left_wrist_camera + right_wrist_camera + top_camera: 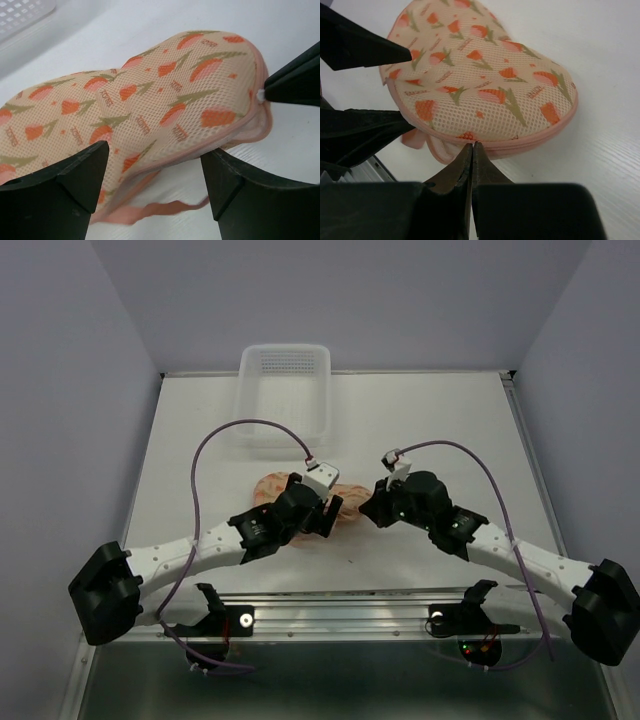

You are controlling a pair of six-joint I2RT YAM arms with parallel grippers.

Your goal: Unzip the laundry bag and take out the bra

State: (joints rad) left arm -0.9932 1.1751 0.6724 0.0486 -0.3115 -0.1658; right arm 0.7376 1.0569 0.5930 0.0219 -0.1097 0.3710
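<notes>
My right hand point(471, 146) has its two fingers pressed flat together, tips at the pink zipper trim point(540, 140) on the rim of the laundry bag point(485, 80) — pinching that edge. From my left wrist the same tips show as a black wedge at the bag's right end, touching a small white tab point(260, 95) on the trim.

My left hand point(154, 150) is spread wide, its fingers point(60, 185) one to each side of the bag's other lobe, with the padded mesh between them. I cannot tell whether either finger touches it.

The bag is held up by its rim in my right hand, over the white counter point(450, 440), near the middle, between my two hands and mostly covered by them from above. It is peanut-shaped, cream mesh printed with orange-red tulips on green stems. Between the flowers runs a short word in small orange letters, repeated at many angles — too blurred to read. Whether the zipper is open anywhere I cannot tell.

A limp pink strip point(150, 210) lies on the counter just below the bag's near edge; what it belongs to I cannot tell.

A white perforated basket point(285, 390) stands at the far edge of the counter, well apart from the bag.
</notes>
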